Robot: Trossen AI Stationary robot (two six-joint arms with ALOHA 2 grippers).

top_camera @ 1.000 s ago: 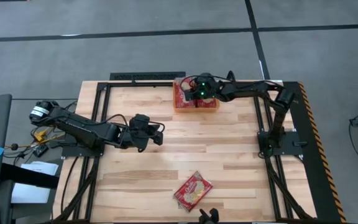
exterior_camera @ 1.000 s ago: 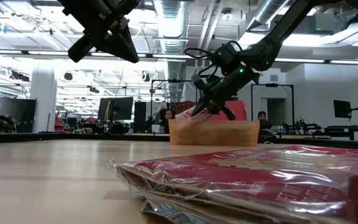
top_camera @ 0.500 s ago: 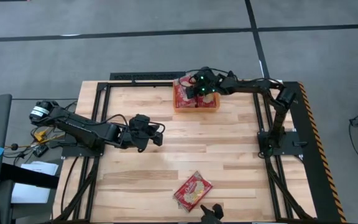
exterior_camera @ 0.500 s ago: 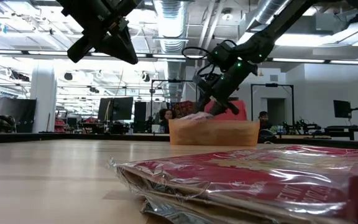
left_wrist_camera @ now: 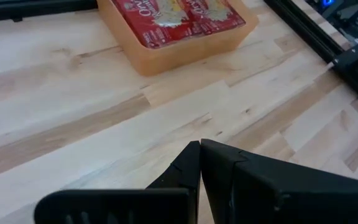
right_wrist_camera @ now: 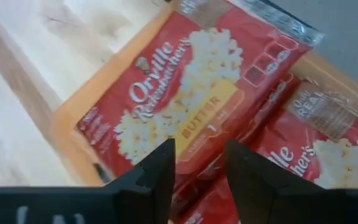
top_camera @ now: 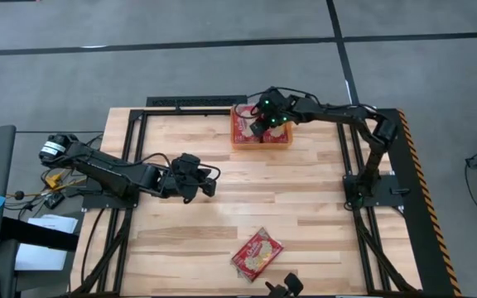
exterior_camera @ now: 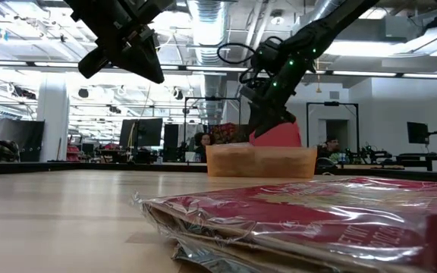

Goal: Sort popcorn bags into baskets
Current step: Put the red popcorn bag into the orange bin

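Observation:
The orange basket point(top_camera: 261, 141) stands at the table's far edge, and red popcorn bags lie flat in it. My right gripper point(right_wrist_camera: 201, 165) hovers open just above the top bag point(right_wrist_camera: 185, 106), its fingers pointing down and touching nothing. A second bag point(right_wrist_camera: 328, 162) lies beside and under that one. Another red bag point(top_camera: 257, 253) rests flat on the wood near the near edge and fills the low view's foreground point(exterior_camera: 302, 220). My left gripper point(left_wrist_camera: 199, 148) waits shut above the table's left middle point(top_camera: 193, 178), holding nothing.
Black frame rails point(top_camera: 197, 102) run along the table's far and side edges. The right arm's base point(top_camera: 369, 178) stands on the right side. A dark moving thing shows at the near edge. Bare wood lies between the basket and the loose bag. People show far off in the room point(exterior_camera: 203, 140).
My right gripper has risen above the basket and shifted slightly toward the far edge. The bag that hung from its fingers a second ago has dropped and now lies in the basket.

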